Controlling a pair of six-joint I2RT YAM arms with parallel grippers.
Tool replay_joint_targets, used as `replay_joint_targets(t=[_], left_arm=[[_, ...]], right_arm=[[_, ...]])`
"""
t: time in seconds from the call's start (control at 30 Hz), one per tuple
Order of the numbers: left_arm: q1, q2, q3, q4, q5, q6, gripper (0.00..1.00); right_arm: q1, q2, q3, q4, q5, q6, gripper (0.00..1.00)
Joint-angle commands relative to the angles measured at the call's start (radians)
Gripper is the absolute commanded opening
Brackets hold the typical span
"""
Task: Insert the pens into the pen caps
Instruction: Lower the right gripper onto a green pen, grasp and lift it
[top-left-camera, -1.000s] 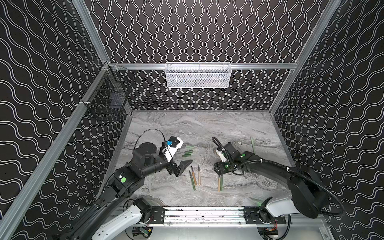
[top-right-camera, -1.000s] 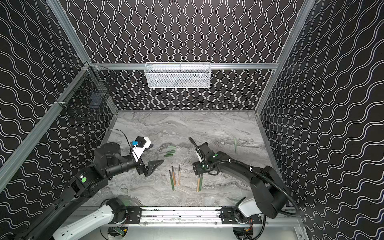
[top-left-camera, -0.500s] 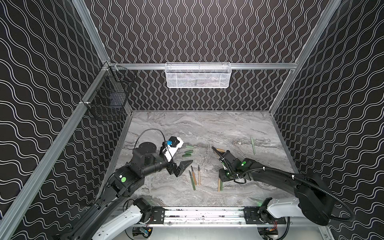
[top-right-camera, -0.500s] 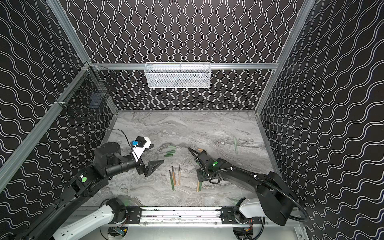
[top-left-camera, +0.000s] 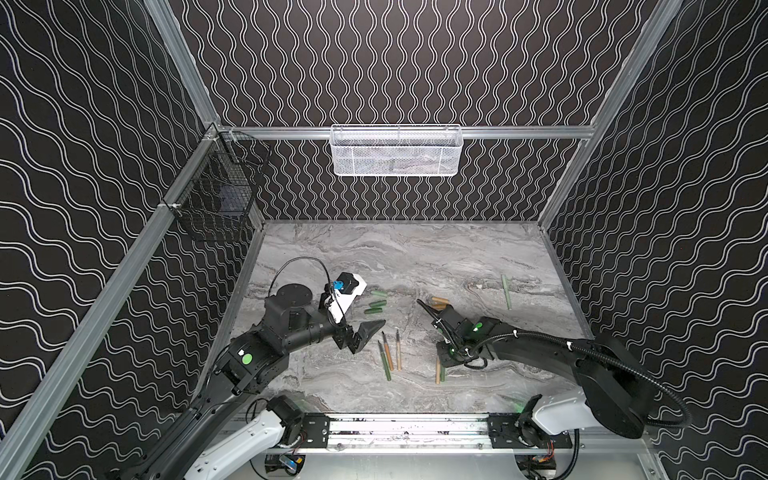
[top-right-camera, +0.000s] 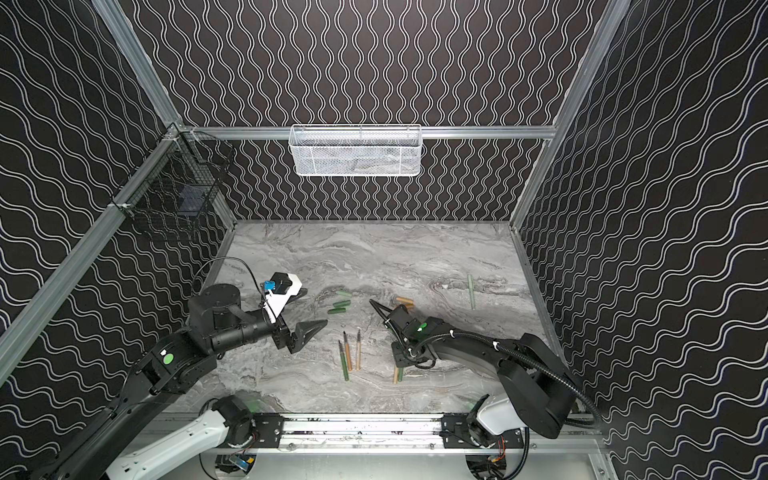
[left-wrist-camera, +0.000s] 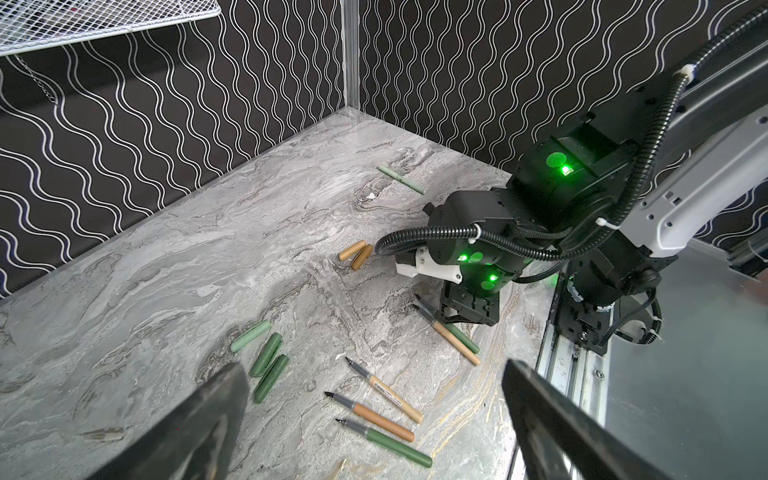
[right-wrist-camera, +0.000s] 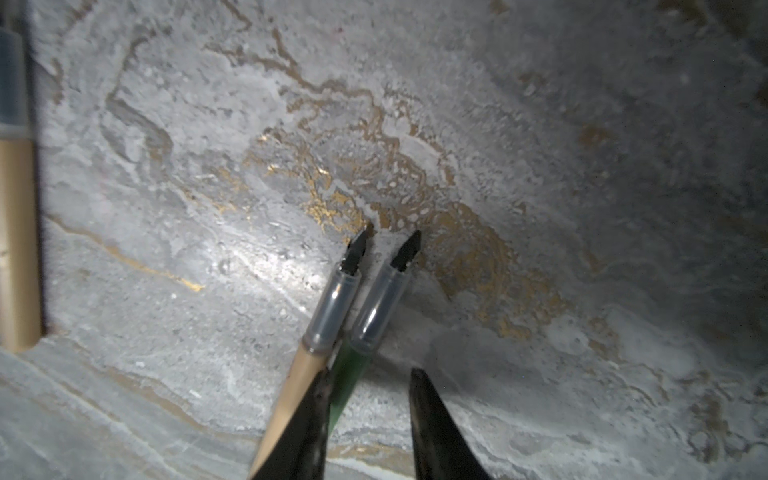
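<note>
The grey marble table (top-left-camera: 395, 257) covers the whole floor of the cell. A white mesh basket (top-left-camera: 396, 149) hangs on the back rail, and what lies in it cannot be made out through the mesh. A black wire basket (top-left-camera: 216, 187) hangs on the left wall; a dark flat shape shows through its wires, too dim to name. The left gripper (top-left-camera: 365, 332) hovers above the table with its fingers (left-wrist-camera: 199, 424) spread wide and nothing between them. The right gripper (top-left-camera: 446, 361) points down at the table near the front, over a pair of pens lying side by side. In the right wrist view its fingers (right-wrist-camera: 307, 428) stand narrow. The dark green pen (right-wrist-camera: 349, 374) lies between them against one finger, with a gap to the other. The tan pen (right-wrist-camera: 299, 374) lies just outside that same finger. Between the two grippers three pens (top-left-camera: 390, 357) lie close together, one dark green, one orange and one tan. A pale green pen (top-left-camera: 505, 291) lies alone near the right wall. Three green caps (top-left-camera: 376, 301) lie bunched on the table just beyond the left gripper. Two tan caps (top-left-camera: 439, 300) touch each other just beyond the right wrist.
</note>
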Motion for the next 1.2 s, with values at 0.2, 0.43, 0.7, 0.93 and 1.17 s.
replay_joint_targets(t=[0.2, 0.43, 0.7, 0.93, 1.17], left_arm=[[0.007, 0.001, -0.002, 0.047, 0.022, -0.014, 0.99], [0.01, 0.005, -0.002, 0.053, 0.032, -0.018, 0.99], [0.016, 0.005, -0.003, 0.057, 0.045, -0.025, 0.99], [0.016, -0.001, -0.01, 0.079, 0.055, -0.055, 0.99], [0.015, 0.011, -0.027, 0.14, 0.102, -0.129, 0.99]], right_arm=[[0.043, 0.012, 0.006, -0.067, 0.027, 0.058, 0.32], [0.085, 0.01, -0.021, -0.091, 0.019, 0.111, 0.3], [0.115, 0.037, -0.04, -0.083, 0.016, 0.148, 0.23], [0.114, 0.035, -0.023, -0.081, 0.028, 0.155, 0.15], [0.07, -0.05, 0.04, -0.106, 0.085, 0.133, 0.12]])
